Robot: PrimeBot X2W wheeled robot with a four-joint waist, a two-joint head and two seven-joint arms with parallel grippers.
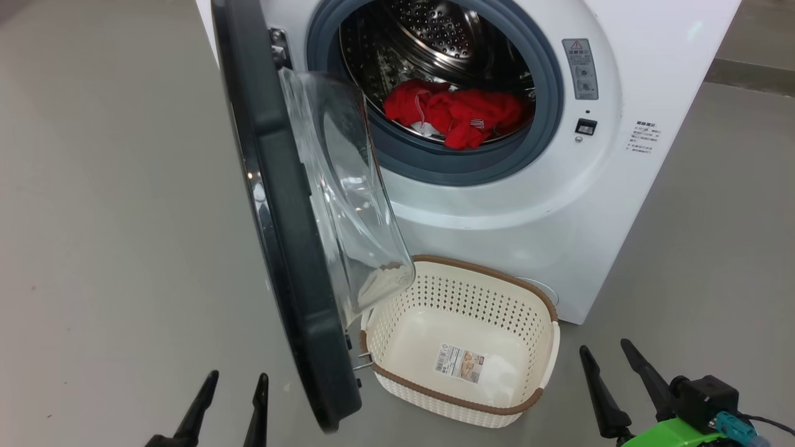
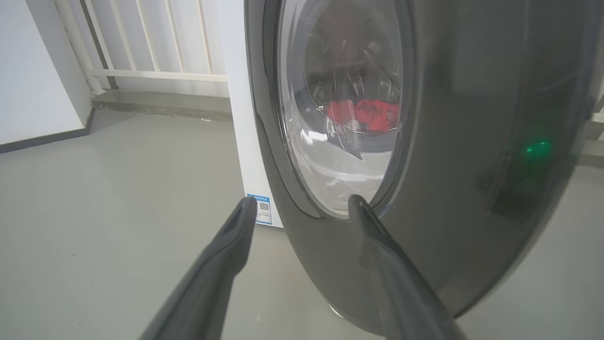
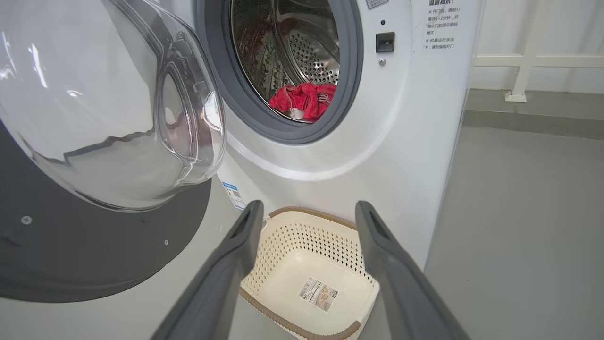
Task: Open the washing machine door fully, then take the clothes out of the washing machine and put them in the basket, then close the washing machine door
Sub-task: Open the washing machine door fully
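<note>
Clothes [image 1: 456, 115] in drum [image 1: 435, 31] — label [image 1: 460, 362] in basket [image 1: 472, 301]

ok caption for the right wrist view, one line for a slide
Open right gripper points toward the empty basket, door swung open, red clothes lying in the washing machine

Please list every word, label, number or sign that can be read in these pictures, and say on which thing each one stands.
"开门前,请耐心" and "请勿强制开门": from the printed notice on the washing machine; its top line is cut off.
Too small to read: grey sticker with a warning triangle, on the same front.
Too small: blue label with a QR code, low on the machine.
Blurred: paper label with a barcode, inside the basket.
</note>
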